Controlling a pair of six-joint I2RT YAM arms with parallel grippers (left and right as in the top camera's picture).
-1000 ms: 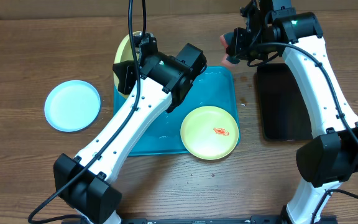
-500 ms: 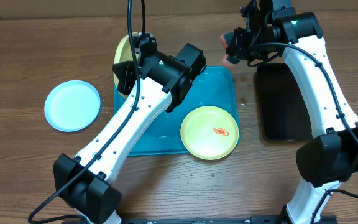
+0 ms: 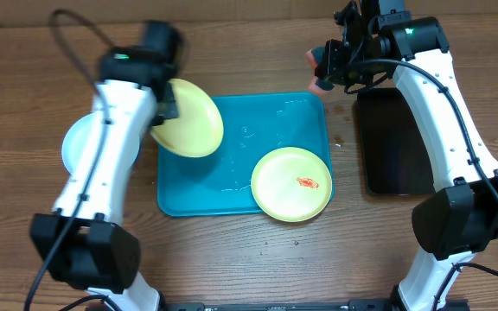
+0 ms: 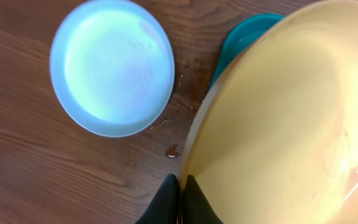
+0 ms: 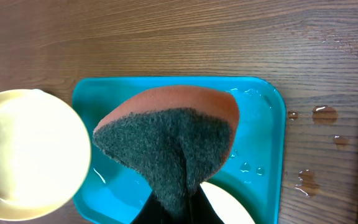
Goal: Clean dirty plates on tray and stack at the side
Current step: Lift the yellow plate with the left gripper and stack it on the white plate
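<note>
The turquoise tray (image 3: 258, 138) lies mid-table, its long axis running 9 to 3 o'clock. At its 10 o'clock corner the left gripper (image 4: 180, 186) pinches the rim of a yellow-green plate (image 3: 190, 119) between narrow fingers. The plate is lifted and tilted, and it overhangs the tray's left edge. At 9 o'clock of the tray, on the wood, sits the pale blue plate (image 4: 112, 65), largely under the left arm in the overhead view; a narrow strip of table (image 3: 24, 69) parts it from the tray. A second yellow-green plate (image 3: 291, 183), with a red smear, lies flat over the tray's 5 o'clock corner and overlaps the rim. The right gripper (image 3: 334, 60) hangs at the 1 o'clock corner, clamped on a sponge (image 5: 166, 130). A black tray (image 3: 396, 142) lies near at 3 o'clock. Bare wood stretches along 6 o'clock.
</note>
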